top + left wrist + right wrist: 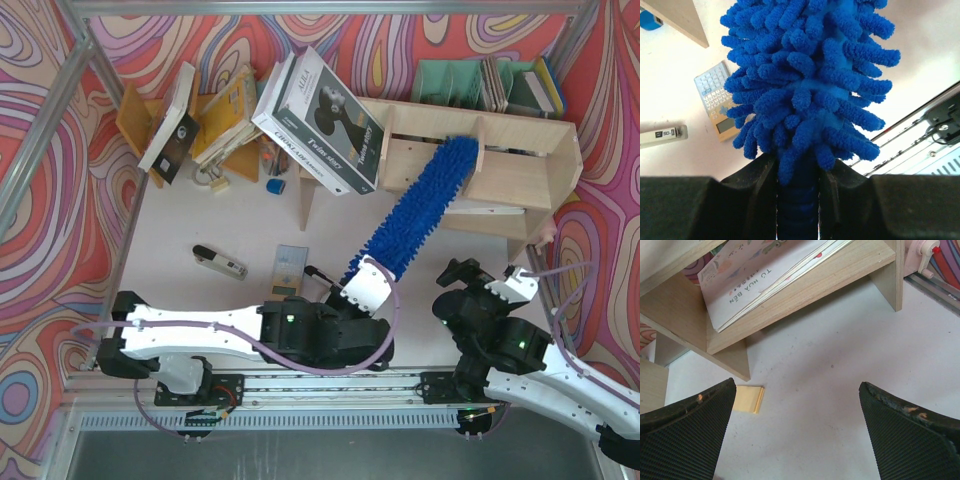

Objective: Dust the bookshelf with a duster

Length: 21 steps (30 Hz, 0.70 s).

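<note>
The pale plywood bookshelf (520, 165) stands at the back right. The bright blue fluffy duster (420, 205) slants up from my left gripper (362, 290); its tip lies inside a middle compartment of the shelf. In the left wrist view the duster head (807, 75) fills the frame and my left gripper (799, 200) is shut on its ribbed blue handle. My right gripper (485, 275) is open and empty over the table in front of the shelf's right end. The right wrist view shows the shelf (805, 295), with a flat book (765, 272) on it, beyond that gripper (797, 435).
A big book (322, 125) leans on the shelf's left end. An orange-brown rack of books (205, 120) stands back left and a green file holder (460, 85) behind the shelf. A stapler (218, 262), a calculator (291, 268) and a yellow pad (748, 399) lie on the table.
</note>
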Each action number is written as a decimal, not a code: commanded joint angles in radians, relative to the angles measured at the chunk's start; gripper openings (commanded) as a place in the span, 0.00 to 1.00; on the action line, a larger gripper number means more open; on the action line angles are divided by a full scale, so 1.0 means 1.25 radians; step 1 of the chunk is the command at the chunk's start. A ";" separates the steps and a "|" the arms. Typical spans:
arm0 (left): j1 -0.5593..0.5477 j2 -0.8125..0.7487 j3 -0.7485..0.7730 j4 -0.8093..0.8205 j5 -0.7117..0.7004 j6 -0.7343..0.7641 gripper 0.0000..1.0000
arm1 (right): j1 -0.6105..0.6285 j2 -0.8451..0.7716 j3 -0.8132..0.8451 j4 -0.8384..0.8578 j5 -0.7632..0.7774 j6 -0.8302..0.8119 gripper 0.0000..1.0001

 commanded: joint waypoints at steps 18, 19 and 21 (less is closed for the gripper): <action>0.039 0.033 -0.087 0.068 0.111 -0.011 0.00 | 0.004 -0.052 0.301 -0.051 0.027 -0.191 0.98; 0.039 0.037 -0.084 0.065 0.113 -0.009 0.00 | 0.003 -0.061 0.315 -0.038 0.021 -0.222 0.98; 0.039 0.035 -0.080 0.064 0.101 -0.004 0.00 | 0.003 -0.078 0.333 -0.040 0.020 -0.257 0.98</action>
